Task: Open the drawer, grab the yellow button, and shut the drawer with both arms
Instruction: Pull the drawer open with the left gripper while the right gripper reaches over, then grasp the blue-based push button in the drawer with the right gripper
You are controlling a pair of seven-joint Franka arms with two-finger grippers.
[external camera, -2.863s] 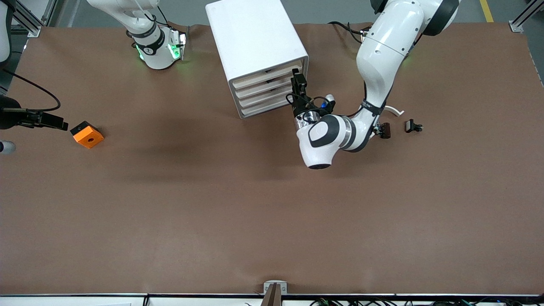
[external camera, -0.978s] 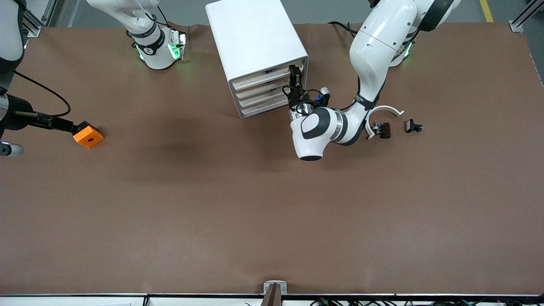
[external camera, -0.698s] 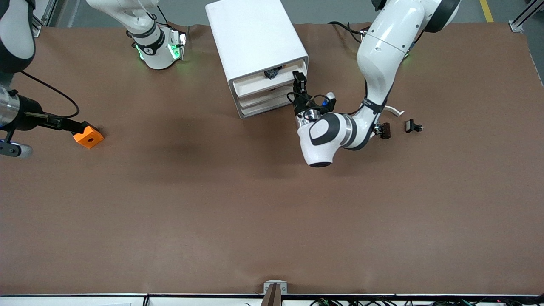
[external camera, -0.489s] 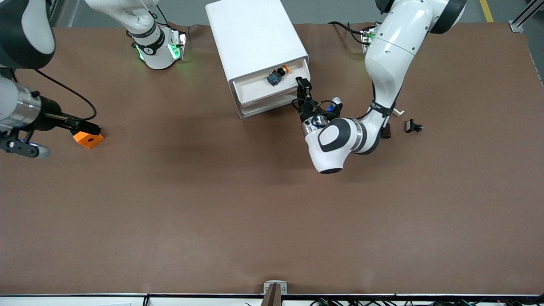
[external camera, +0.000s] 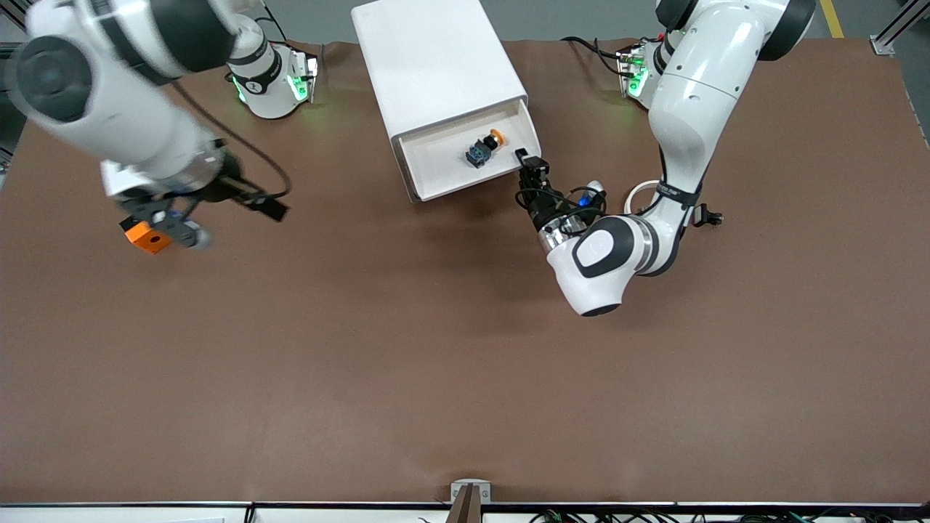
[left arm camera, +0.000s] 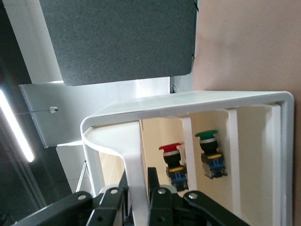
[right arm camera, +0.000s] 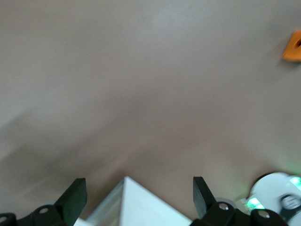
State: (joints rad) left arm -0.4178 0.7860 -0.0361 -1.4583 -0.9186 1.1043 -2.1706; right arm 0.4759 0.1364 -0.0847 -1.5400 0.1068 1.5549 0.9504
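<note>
The white cabinet [external camera: 436, 65] stands between the two arm bases. Its top drawer [external camera: 436, 160] is pulled out toward the front camera. The button [external camera: 484, 147], orange cap on a bluish base, lies on its side in the drawer near the left arm's end. My left gripper [external camera: 526, 161] is at the drawer's front corner. In the left wrist view this gripper [left arm camera: 137, 181] is shut on the drawer's thin white front wall [left arm camera: 134, 160]. My right gripper [external camera: 270, 209] hangs open and empty over the table between the orange cube and the cabinet. Its fingers [right arm camera: 75, 195] stand wide apart.
An orange cube with a hole [external camera: 147, 237] lies at the right arm's end, partly under the right wrist. A small black clip [external camera: 708, 216] and a white ring [external camera: 639, 192] lie beside the left arm. A red-capped [left arm camera: 170, 157] and a green-capped push-button [left arm camera: 209, 153] show inside the white frame.
My left gripper has drawn the top drawer out toward the front camera, which uncovers the button. My right arm has swung from the table's end, past the orange cube, toward the cabinet.
</note>
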